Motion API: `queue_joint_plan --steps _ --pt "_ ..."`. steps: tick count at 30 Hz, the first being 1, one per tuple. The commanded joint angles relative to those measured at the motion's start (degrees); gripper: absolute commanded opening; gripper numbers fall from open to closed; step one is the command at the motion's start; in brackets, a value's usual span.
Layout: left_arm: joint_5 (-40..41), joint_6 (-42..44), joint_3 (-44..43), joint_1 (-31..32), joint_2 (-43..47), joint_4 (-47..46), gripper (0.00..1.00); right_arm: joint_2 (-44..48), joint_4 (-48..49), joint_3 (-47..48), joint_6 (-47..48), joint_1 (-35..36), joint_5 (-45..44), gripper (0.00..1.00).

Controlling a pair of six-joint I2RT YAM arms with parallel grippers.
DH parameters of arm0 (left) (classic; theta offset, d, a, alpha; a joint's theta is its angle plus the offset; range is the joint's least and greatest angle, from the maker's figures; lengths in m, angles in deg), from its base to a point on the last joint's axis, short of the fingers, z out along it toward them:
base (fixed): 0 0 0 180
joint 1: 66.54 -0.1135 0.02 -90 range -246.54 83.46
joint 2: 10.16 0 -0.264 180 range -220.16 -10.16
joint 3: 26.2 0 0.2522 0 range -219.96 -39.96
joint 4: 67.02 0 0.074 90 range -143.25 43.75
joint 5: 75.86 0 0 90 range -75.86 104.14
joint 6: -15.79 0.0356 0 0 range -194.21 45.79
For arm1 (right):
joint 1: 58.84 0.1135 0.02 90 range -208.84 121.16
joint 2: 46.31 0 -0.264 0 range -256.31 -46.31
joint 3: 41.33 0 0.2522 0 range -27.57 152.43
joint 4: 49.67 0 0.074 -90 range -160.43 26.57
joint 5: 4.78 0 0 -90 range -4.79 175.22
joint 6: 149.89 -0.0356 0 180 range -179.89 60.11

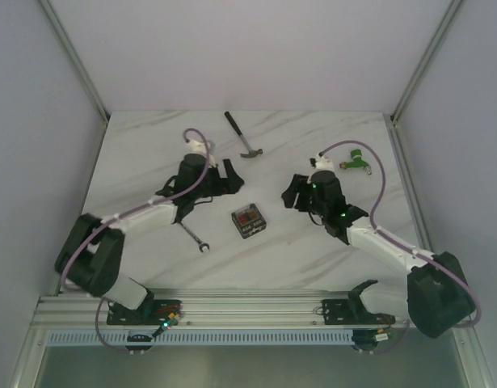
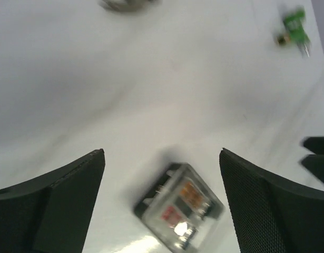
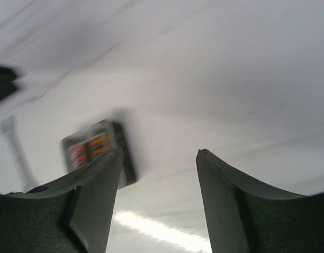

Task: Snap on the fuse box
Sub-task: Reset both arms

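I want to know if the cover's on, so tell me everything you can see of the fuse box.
The fuse box is a small square black plastic box, with what looks like a clear cover over red and orange fuses. It lies flat, top up and slightly askew, on the white marbled table between the two arms. Nothing touches it: the wrench lies apart to its left, and the left pincer and right pincer, both open, stand clear of it.

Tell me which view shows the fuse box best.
Left wrist: the fuse box sits close, nearly whole, red and orange fuses clear. Top external shows it small; right wrist, blurred and partly hidden.
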Motion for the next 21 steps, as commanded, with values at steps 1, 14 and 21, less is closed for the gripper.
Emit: queue_joint_plan --steps 1,14,21 --pt "17.83 3.45 6.22 -4.49 8.54 0.05 1.0 3.09 0.49 -2.32 8.07 -4.15 -17.58 0.72" --pt "48.05 11.57 33.72 -23.35 30.56 -19.64 1.0 -9.07 43.85 -15.09 30.17 -17.55 -29.33 0.99" --pt "39.04 23.81 38.15 -25.62 17.74 -44.46 1.0 -13.97 65.51 -23.24 36.61 -18.58 -28.25 0.99"
